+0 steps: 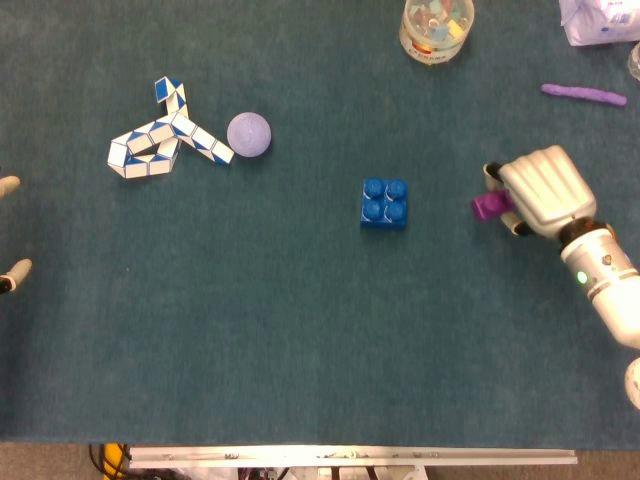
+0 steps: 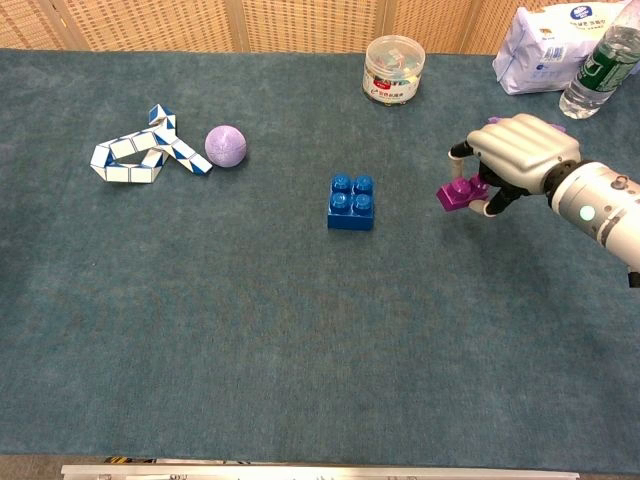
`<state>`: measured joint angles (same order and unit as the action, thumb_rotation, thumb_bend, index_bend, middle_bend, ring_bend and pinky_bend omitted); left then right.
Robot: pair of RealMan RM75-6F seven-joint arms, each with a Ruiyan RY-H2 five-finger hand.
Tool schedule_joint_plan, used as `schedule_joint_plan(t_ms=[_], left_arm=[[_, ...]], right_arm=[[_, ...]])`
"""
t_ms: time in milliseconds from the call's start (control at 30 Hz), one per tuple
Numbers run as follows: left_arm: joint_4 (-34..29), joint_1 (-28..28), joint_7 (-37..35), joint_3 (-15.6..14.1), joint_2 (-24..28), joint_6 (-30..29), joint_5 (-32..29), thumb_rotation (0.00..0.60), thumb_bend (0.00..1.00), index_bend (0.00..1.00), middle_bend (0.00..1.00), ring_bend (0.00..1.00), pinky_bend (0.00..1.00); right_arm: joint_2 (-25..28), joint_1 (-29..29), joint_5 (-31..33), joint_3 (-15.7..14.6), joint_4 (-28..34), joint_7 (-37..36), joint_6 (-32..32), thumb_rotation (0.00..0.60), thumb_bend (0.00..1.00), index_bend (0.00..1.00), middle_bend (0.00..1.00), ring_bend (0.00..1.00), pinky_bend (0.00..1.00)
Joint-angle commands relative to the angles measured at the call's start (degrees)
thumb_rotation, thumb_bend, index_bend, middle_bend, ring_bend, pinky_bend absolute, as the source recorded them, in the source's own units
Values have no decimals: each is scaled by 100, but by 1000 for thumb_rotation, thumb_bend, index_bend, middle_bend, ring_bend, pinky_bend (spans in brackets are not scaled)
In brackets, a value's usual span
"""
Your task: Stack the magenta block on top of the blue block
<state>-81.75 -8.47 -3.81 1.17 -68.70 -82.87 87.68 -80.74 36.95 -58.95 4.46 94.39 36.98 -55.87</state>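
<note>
The teal surface (image 2: 250,330) carries everything. Right of the blue block (image 2: 351,201), the right hand (image 2: 517,160) covers part of the magenta block (image 2: 459,194), its fingers (image 2: 489,203) curled around it, holding it; whether the block is off the cloth is hard to tell. The left hand (image 1: 10,230) is cut off at the edge, far left of the blue block, only pale tips showing. Left of the blue block lie a snake puzzle (image 2: 140,150) and lilac ball (image 2: 226,146); behind it a clear tub (image 2: 393,68). A bag (image 2: 545,62), bottle (image 2: 602,60) and purple strip (image 1: 584,94) sit behind the right hand.
</note>
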Motion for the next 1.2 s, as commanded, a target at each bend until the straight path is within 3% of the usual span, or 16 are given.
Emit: schedule_joint_plan(t_ms=[33, 567, 1200], left_arm=[[-21, 8, 9, -6, 10, -17, 13, 600, 149, 205, 165, 157, 162], [-98, 48, 52, -36, 61, -83, 77, 600, 149, 205, 164, 157, 162], [-91, 78, 62, -33, 54, -113, 69, 600, 149, 204, 165, 157, 162]], right_arm=[[269, 219, 261, 222, 420, -9, 171, 600, 249, 551, 1000, 1000, 1000], [145, 1094, 1644, 451, 900, 758, 100, 600, 249, 551, 1000, 1000, 1000], [-552, 1974, 2841, 558, 568, 1235, -231, 600, 249, 551, 1000, 1000, 1000]])
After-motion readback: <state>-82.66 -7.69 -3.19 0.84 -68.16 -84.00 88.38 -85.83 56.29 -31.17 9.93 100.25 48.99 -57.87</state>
